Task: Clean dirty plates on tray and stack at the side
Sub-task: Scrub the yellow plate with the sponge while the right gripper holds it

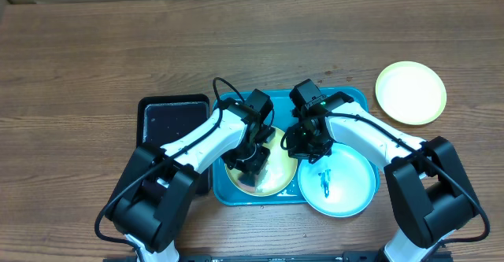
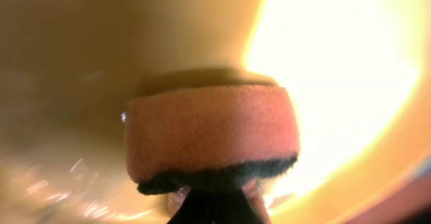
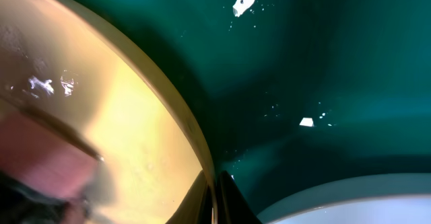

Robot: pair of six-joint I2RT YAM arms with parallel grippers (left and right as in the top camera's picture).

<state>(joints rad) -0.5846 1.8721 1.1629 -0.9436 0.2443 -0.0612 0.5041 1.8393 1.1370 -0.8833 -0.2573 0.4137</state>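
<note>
A pale yellow-green plate (image 1: 276, 175) lies in the teal tray (image 1: 346, 98). My left gripper (image 1: 253, 164) is shut on a pink sponge with a dark scrub side (image 2: 212, 133) and presses it onto this plate (image 2: 81, 49). My right gripper (image 1: 303, 148) is shut on the plate's right rim (image 3: 135, 130), one finger on each side (image 3: 215, 187). A light blue plate (image 1: 342, 183) with a dark smear lies at the tray's front right, overhanging its edge. A second yellow-green plate (image 1: 410, 93) lies on the table to the right of the tray.
A smaller black tray (image 1: 173, 116) sits against the teal tray's left side. The wet teal tray floor (image 3: 323, 56) and the blue plate's rim (image 3: 350, 200) show in the right wrist view. The wooden table (image 1: 94, 49) surrounds everything.
</note>
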